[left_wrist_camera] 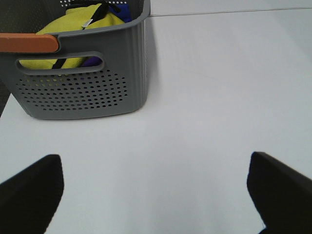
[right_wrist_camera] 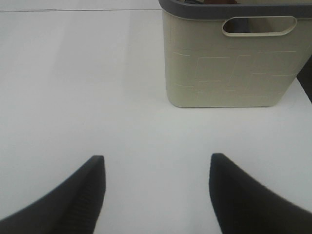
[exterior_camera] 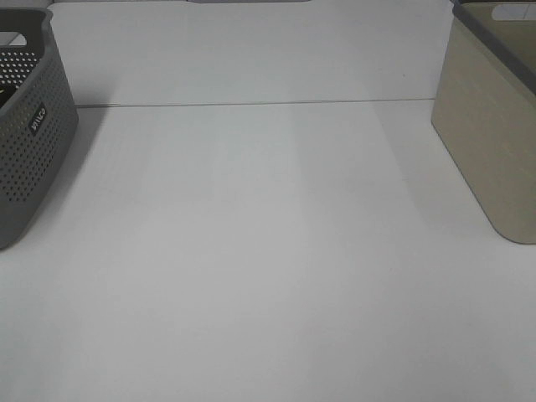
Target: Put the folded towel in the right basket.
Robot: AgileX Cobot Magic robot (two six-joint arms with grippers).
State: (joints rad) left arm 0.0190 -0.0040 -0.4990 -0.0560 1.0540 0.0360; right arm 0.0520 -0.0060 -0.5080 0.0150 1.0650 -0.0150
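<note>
The right basket (exterior_camera: 494,126) is beige with a grey rim and stands at the table's right edge; it also shows in the right wrist view (right_wrist_camera: 229,63) with a handle slot. Its inside is hidden, and I see no folded towel on the table. The left basket (exterior_camera: 29,126) is grey and perforated; the left wrist view shows it (left_wrist_camera: 83,83) holding yellow cloth (left_wrist_camera: 80,24) with a bit of blue. My left gripper (left_wrist_camera: 156,195) is open over bare table. My right gripper (right_wrist_camera: 156,192) is open, short of the beige basket. Neither arm shows in the exterior high view.
The white table (exterior_camera: 268,251) runs between the two baskets, with a seam line along its far part (exterior_camera: 251,104). An orange strip (left_wrist_camera: 29,43) lies on the grey basket's rim.
</note>
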